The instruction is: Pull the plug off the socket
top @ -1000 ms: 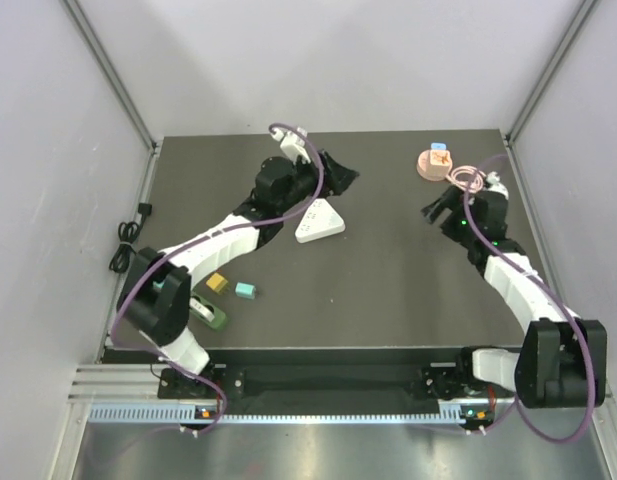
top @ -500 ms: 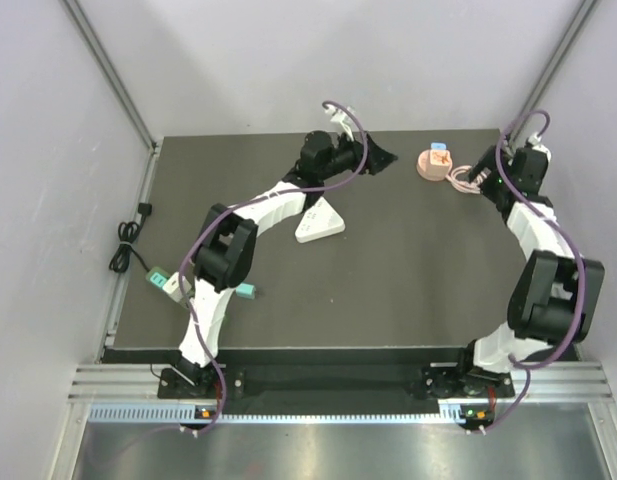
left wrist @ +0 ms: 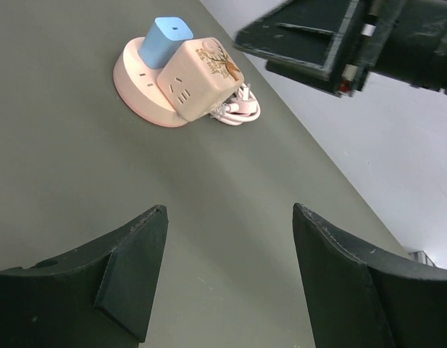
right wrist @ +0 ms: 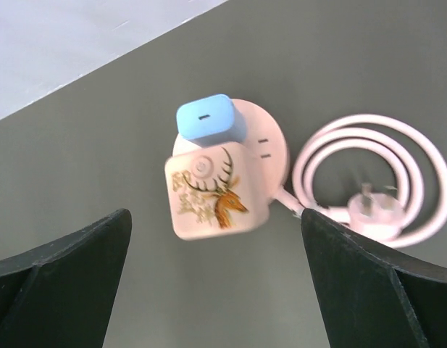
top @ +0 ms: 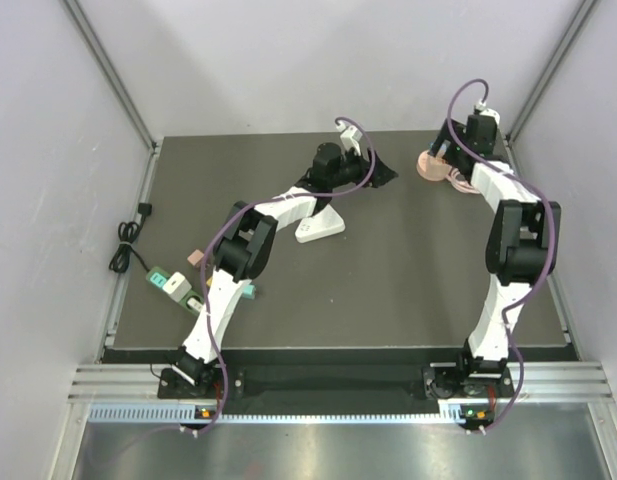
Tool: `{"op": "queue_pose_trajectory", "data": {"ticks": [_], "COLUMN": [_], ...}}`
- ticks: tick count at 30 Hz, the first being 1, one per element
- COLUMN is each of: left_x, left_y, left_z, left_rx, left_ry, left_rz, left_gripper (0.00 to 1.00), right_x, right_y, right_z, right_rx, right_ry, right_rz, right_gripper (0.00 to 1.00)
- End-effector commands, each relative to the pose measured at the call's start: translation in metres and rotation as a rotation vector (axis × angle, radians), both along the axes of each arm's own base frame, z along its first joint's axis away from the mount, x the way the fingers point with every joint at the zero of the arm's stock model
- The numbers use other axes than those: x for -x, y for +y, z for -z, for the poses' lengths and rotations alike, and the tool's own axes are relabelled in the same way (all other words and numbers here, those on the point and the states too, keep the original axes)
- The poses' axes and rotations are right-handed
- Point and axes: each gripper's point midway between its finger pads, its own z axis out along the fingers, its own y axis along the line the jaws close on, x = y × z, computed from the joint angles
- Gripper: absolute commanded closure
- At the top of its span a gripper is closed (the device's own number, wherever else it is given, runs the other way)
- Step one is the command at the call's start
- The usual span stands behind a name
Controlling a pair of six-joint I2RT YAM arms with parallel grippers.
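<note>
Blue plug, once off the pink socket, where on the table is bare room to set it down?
Free: the dark table mat between the white triangular piece and the right arm, in front of the round pink socket. Crowded: by its coiled pink cord, and the left edge's small coloured pieces.

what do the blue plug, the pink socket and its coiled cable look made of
Small blue rounded plug: likely hard plastic, smooth, with an even soft sheen. Pink round socket with deer-printed cube: moulded plastic, matte, crisp slots. Coiled pale pink cable: probably flexible rubbery sheath, since it holds tight loops.
</note>
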Motion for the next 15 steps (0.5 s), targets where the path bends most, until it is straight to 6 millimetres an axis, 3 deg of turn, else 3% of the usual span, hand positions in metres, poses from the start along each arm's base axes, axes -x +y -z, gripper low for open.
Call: {"op": "queue_pose_trajectory", "data": {"ticks": [1,4,9,15], "left_x": [-0.003,-0.003,-0.01,-0.018], "left_y": [-0.001,0.003,0.005,0.01], "left_z": [-0.029,-0.028,-0.025,-0.022], "left_rx": [0.019,0.002,0.007,0.033], "left_ry": [-0.089,-0.106,-0.112,-0.089], "left_rz": [0.026,0.015,-0.004,-0.008], "left_gripper": [0.26,0.26,0.26,0.26], "right_x": [-0.018,-0.025,-0.029,-0.034], "right_y": [-0.004,-0.001,-0.002,0.006], "right_z": [-0.015,-0.014,-0.005,0.008], "right_rx": [0.088,0.141,0.179,0.163], "right_ry": [-0.019,-0.009,0.014,0.03], "right_rz": [0.031,0.016,0.022,-0.018], "right_gripper": [0.0,0.0,0.17,0.22]}}
